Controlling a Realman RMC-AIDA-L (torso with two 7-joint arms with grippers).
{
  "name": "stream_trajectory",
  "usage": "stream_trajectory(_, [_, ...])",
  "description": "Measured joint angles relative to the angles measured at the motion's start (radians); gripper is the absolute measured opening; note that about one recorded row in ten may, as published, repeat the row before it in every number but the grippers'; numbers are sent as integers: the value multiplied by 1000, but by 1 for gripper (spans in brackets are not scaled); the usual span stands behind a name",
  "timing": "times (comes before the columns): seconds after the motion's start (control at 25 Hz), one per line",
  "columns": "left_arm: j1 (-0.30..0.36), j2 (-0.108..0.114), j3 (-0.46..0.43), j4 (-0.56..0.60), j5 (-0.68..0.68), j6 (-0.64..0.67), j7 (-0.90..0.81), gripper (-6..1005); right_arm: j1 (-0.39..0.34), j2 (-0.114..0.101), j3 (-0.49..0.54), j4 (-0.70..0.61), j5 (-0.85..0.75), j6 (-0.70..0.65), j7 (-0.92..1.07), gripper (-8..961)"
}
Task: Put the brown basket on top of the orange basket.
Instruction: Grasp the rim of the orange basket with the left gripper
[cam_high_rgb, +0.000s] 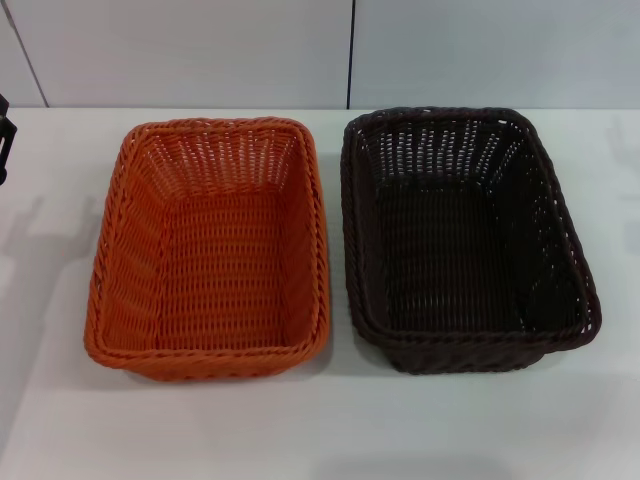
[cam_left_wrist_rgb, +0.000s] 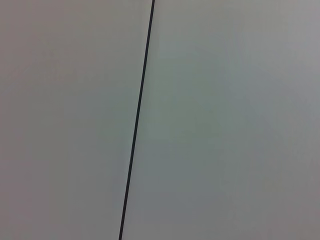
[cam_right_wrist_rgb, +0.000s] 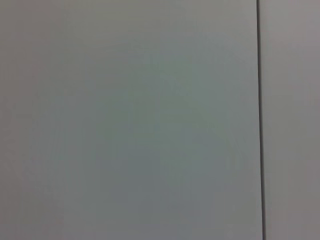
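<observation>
Nothing done yet: brown basket on the white counter, just right of orange basket, rims near, not stacked. Lift and placing both left. Neither arm's jaws in view; state unknowable.

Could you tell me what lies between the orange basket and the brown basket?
Nothing: in the head view only a narrow strip of bare white table separates the orange basket from the brown basket.

The orange basket and the brown basket are woven from slightly glossy, ribbed plastic wicker. A smooth, matt white desk is seen beneath.
</observation>
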Motion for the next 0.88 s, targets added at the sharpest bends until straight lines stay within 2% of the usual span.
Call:
stream_trajectory(0.28, [0, 1, 19, 3, 0, 0, 0, 681, -1, 0, 0, 4, 0, 0, 0, 695])
stream_trajectory(0.48, [-4, 4, 57, 13, 0, 0, -2, 675, -1, 1, 0, 5, 0, 0, 0, 695])
stream_trajectory(0.52, [-7, 7, 87, 26, 0, -1, -17, 674, -1, 2, 0, 5, 0, 0, 0, 695])
stream_trajectory(0.56, [-5, 11, 137, 62, 1, -11, -53, 673, -2, 2, 0, 6, 0, 0, 0, 695])
stream_trajectory(0.64, [-1, 13, 173, 107, 1, -32, -94, 671, -7, 3, 0, 6, 0, 0, 0, 695])
stream_trajectory(0.68, [-1, 13, 173, 107, 1, -32, -94, 670, -9, 3, 0, 7, 0, 0, 0, 695])
stream_trajectory(0.76, [8, 17, 200, 239, 2, -132, -237, 667, -12, 3, 0, 8, 0, 0, 0, 695])
stream_trajectory(0.84, [12, 23, 220, 315, 12, -208, -323, 665, -17, 3, 0, 9, 0, 0, 0, 695])
stream_trajectory(0.88, [12, 23, 220, 315, 12, -208, -323, 664, -20, 3, 2, 9, 0, 0, 0, 695])
